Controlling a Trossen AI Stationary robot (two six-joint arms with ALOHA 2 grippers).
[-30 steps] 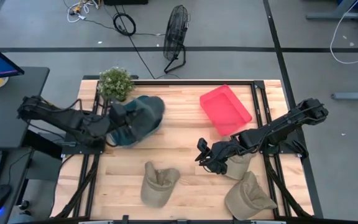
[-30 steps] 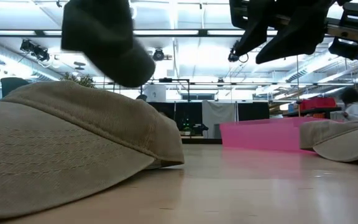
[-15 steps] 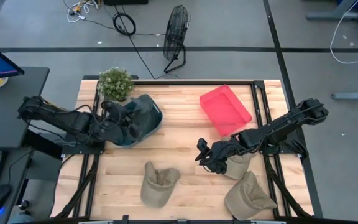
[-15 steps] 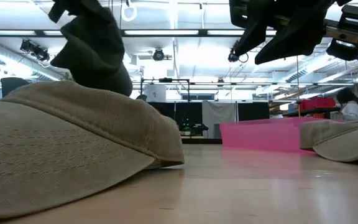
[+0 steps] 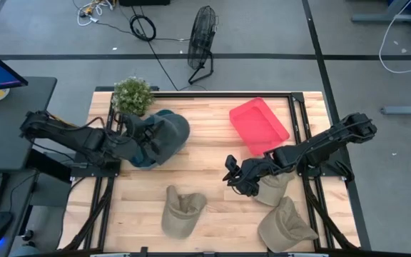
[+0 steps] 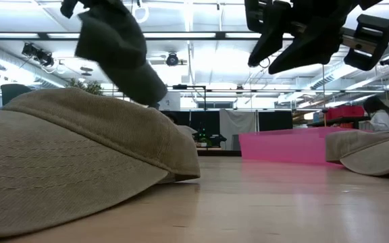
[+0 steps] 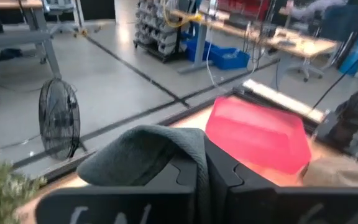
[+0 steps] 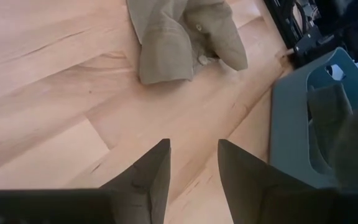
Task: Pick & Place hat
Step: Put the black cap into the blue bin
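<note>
My left gripper (image 5: pixel 131 135) is over the table's left part, shut on a dark grey-green hat (image 5: pixel 164 134) that hangs in the air, high up in the low view (image 6: pixel 117 50). My right gripper (image 5: pixel 232 175) hovers open over the table's middle right, above bare wood (image 8: pixel 191 168). Three tan hats lie on the table. One (image 5: pixel 183 210) is at the near middle and fills the low view's left (image 6: pixel 80 155). One (image 5: pixel 273 187) lies under the right arm, and one (image 5: pixel 284 225) is at the near right. My left gripper pinches the dark hat's cloth between its two fingers (image 7: pixel 199 163), coming about level from the table's left. A fold of the hat (image 7: pixel 148 152) bulges over the fingertips, and which part of the hat this is I cannot tell. The hat is lifted clear of the table and hangs slack.
A red tray (image 5: pixel 259 127) sits at the far right of the table, pink in the low view (image 6: pixel 282 145). A potted plant (image 5: pixel 133 95) stands at the far left corner. Bare wood lies between the hats. A fan (image 5: pixel 202 32) stands on the floor beyond.
My left gripper stayed about in place with the dark hat. The hat swung and changed shape as it hung, and stayed clear of the table. My right gripper stayed open and edged slightly toward the left.
</note>
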